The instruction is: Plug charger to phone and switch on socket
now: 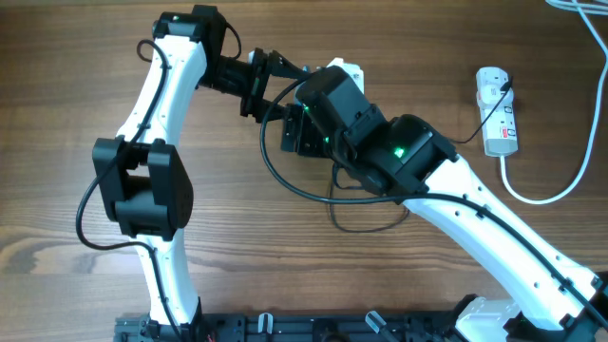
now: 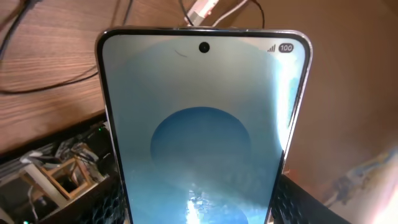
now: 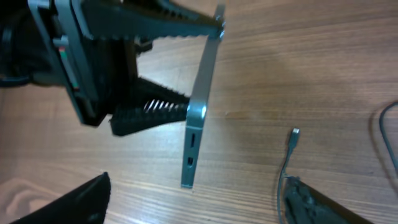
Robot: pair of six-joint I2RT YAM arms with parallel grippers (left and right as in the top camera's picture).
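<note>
My left gripper (image 2: 199,205) is shut on the phone (image 2: 202,124), with its black fingers (image 2: 102,202) pressed against both long edges. The screen is lit teal-blue and faces the left wrist camera. In the right wrist view the phone (image 3: 200,99) is edge-on and held off the table, its port facing my right gripper (image 3: 198,182), which is open wide. The charger's plug tip (image 3: 293,137) sticks up beside the right finger (image 3: 314,205), and its thin cable runs down against that finger. The socket (image 1: 497,112) lies far right. In the overhead view the right wrist covers most of the phone.
A white lead (image 1: 570,180) curves from the socket along the right edge. The thin black cable (image 1: 285,180) loops over the wood below the two wrists. Both grippers reach the middle of the table (image 1: 76,76).
</note>
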